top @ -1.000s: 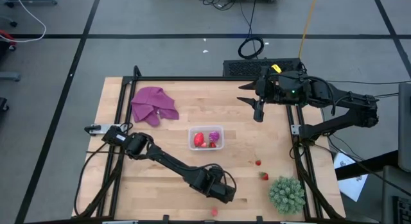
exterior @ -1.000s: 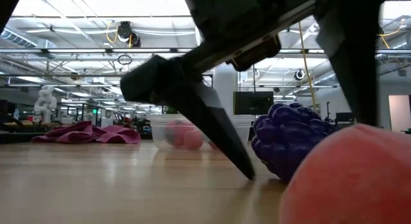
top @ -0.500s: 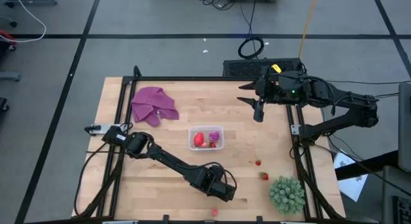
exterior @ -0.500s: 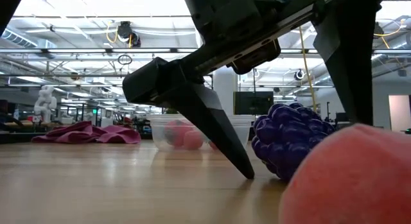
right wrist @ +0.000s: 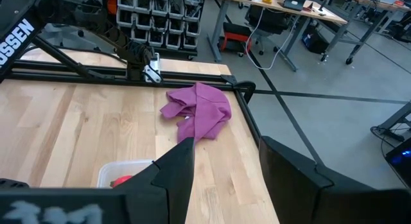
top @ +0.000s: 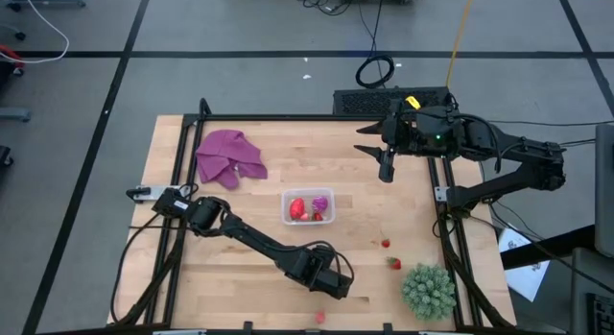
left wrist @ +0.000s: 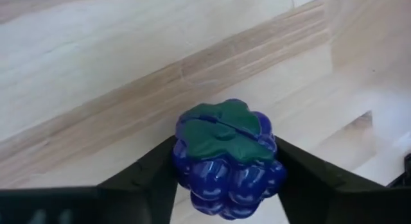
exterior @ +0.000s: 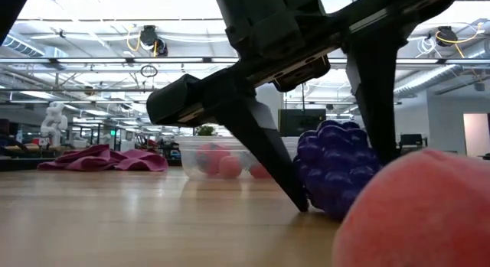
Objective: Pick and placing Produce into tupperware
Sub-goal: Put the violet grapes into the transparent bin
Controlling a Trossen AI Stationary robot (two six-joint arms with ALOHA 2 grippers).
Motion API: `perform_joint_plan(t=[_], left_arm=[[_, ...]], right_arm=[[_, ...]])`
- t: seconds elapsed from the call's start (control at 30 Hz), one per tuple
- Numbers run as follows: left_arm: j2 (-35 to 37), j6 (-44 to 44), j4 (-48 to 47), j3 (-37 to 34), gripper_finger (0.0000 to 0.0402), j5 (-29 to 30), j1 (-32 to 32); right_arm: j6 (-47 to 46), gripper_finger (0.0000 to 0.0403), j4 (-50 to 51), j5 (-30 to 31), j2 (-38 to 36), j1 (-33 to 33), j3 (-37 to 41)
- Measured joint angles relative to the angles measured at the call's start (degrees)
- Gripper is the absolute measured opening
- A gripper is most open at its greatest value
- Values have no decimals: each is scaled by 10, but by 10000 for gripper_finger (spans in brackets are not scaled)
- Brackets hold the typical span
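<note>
Produce: a dark blue-purple toy grape cluster (left wrist: 226,161), low and centre in the left wrist view, green leaf cap (left wrist: 221,129) turned up toward the camera, long axis running from the cap down toward the bottom edge of the frame. Flanked on both sides by the dark fingers (left wrist: 144,182) of the left gripper (exterior: 334,175), each touching a side of the cluster, so pinching it. In the low view, right of centre, resting on the wooden table (exterior: 115,221), with a blurred pale pink fruit (exterior: 421,213) filling the lower right corner. In the high view, hidden under the left gripper (top: 334,280) at lower centre. Tupperware (top: 309,206) at frame centre, holding a red fruit (top: 297,208) and a magenta fruit (top: 319,202). Two small red strawberry-like pieces (top: 386,243) (top: 393,263) loose on the boards to the lower right of the tub, near a green spiky plant (top: 428,290). Another small pink piece (top: 319,317) at the bottom edge. Purple cloth (top: 228,156) in the upper left of the table. Right gripper (top: 386,164) parked at upper right, fingers (right wrist: 180,163) apart and empty.
</note>
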State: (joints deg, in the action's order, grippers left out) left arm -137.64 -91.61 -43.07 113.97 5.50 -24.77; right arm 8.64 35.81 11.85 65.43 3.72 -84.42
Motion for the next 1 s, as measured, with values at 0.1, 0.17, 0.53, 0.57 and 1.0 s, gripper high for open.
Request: perform_joint_plan(t=[0.1, 0.17, 0.53, 0.57, 1.0], left_arm=[[0, 0, 8, 0, 190, 1, 0], [0, 0, 13, 0, 183, 2, 1], [5, 12, 31, 8, 217, 24, 1], [6, 15, 36, 8, 213, 26, 1], [70, 95, 29, 9, 213, 98, 11]], right_arm=[[0, 165, 0, 0, 0, 0, 0], [0, 165, 0, 0, 0, 0, 0], [0, 165, 0, 0, 0, 0, 0], [0, 165, 0, 0, 0, 0, 0], [0, 165, -15, 0, 0, 0, 0]])
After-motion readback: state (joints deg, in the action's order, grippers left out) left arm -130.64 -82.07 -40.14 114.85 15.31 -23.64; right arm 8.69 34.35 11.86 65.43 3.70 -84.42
